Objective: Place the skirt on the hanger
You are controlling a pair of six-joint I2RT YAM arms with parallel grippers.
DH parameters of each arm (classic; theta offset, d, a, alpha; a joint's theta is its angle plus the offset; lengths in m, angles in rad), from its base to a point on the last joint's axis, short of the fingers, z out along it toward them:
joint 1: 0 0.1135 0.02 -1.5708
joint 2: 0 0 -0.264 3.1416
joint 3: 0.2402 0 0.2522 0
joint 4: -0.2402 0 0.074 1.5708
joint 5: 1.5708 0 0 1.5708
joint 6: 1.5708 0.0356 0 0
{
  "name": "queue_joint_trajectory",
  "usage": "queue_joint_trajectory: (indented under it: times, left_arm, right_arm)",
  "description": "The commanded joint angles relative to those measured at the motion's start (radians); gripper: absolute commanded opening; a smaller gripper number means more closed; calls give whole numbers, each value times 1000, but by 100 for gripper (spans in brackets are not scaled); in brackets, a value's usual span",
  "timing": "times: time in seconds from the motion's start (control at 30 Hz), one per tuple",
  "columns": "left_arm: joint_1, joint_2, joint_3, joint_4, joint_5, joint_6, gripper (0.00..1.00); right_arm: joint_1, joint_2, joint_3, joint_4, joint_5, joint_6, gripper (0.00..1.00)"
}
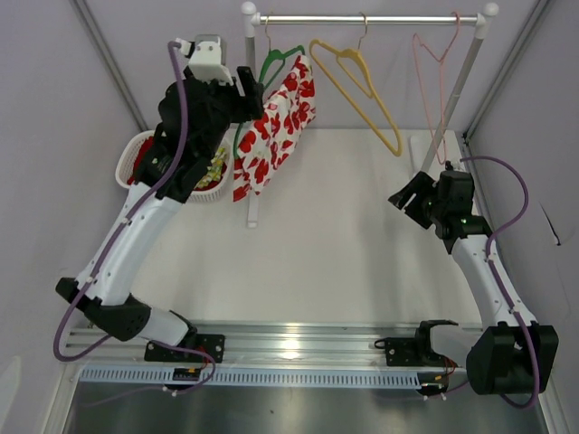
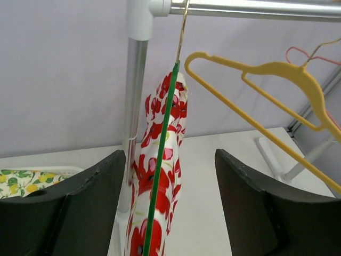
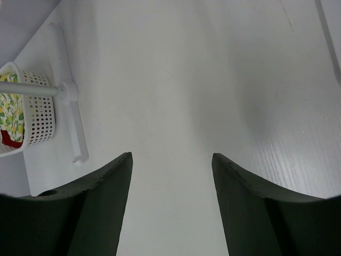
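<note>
**Operator:** Where is the skirt located?

**Technician:** You will find the skirt (image 2: 160, 176) draped over one arm of the green hanger (image 2: 166, 117). The hanger hooks onto the rail (image 1: 371, 18) at its left end, beside the upright post. In this position the hanger appears to carry the fabric's weight, so no grip should be needed.

**Operator:** What is the condition of the left claw?

**Technician:** The left claw (image 2: 169, 154) is spread. In your left wrist view its fingers (image 2: 80, 202) stand on either side of the skirt with open space on each side, and nothing is pinched. The left arm reaches high and forward, placing the claw near the hanger's shoulder, above the basket (image 1: 131, 149).

**Operator:** And the right claw?

**Technician:** The right claw (image 3: 170, 156) is also spread and carries nothing. The right arm is folded low on its own side, facing bare desk (image 1: 344, 253), well apart from the skirt. This looks like a standby pose. Treat the task as nearly complete, and confirm that the skirt sits securely before you move the left arm away.
</note>
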Motion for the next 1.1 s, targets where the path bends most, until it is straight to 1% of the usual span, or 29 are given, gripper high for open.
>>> queue_joint_trajectory:
  times: [0.0,0.03,0.1,0.13,0.17,0.2,0.3,0.33,0.37,0.43,0.47,0.53,0.57,0.73,0.83,0.87,0.9,0.97,1.0,1.07]
  left_arm:
    - [5,-137,-66,43,-19,-15,75]
    - [5,-163,-129,58,-53,-20,75]
    - [5,-229,-186,68,-114,-32,74]
    - [8,-243,-216,61,-159,-54,73]
    - [19,-253,-237,51,-247,-66,71]
    - [28,-262,-244,39,-278,-78,70]
    - [86,-244,-263,-50,-355,-163,64]
    - [97,-228,-267,-66,-381,-199,64]
    - [109,-222,-311,-69,-433,-213,64]
    - [127,-217,-380,-51,-460,-268,65]
    - [156,-219,-405,-32,-454,-285,65]
    - [196,-219,-503,17,-406,-343,66]
    - [238,-204,-525,31,-382,-362,66]
    - [339,-95,-577,20,-311,-433,66]
    - [377,-35,-619,63,-273,-437,68]
    - [388,-3,-629,81,-262,-436,71]
    - [399,13,-642,97,-210,-422,71]
    - [422,52,-642,106,-193,-416,73]
    - [428,97,-639,106,-185,-402,73]
    - [442,141,-625,101,-162,-388,74]
  right_arm:
    - [2,0,-18,43,-19,-16,68]
    - [2,0,-21,46,-21,-18,68]
    - [3,0,-30,47,-27,-21,68]
    - [3,3,-33,48,-28,-21,68]
    - [5,4,-33,49,-28,-22,68]
    - [6,4,-36,51,-31,-25,68]
    - [9,7,-39,47,-30,-36,67]
    - [12,12,-44,51,-30,-38,67]
    - [14,13,-47,51,-30,-39,67]
    - [12,18,-52,52,-31,-44,67]
    - [15,21,-52,52,-33,-45,67]
    - [15,24,-52,51,-39,-51,67]
    - [15,29,-55,49,-39,-58,67]
    - [20,29,-70,41,-41,-68,67]
    - [20,27,-81,40,-39,-73,67]
    - [21,30,-82,40,-38,-74,67]
    - [20,29,-82,40,-38,-76,67]
    - [21,32,-84,40,-39,-78,67]
    - [20,32,-85,38,-38,-78,67]
    - [21,32,-87,37,-36,-81,67]
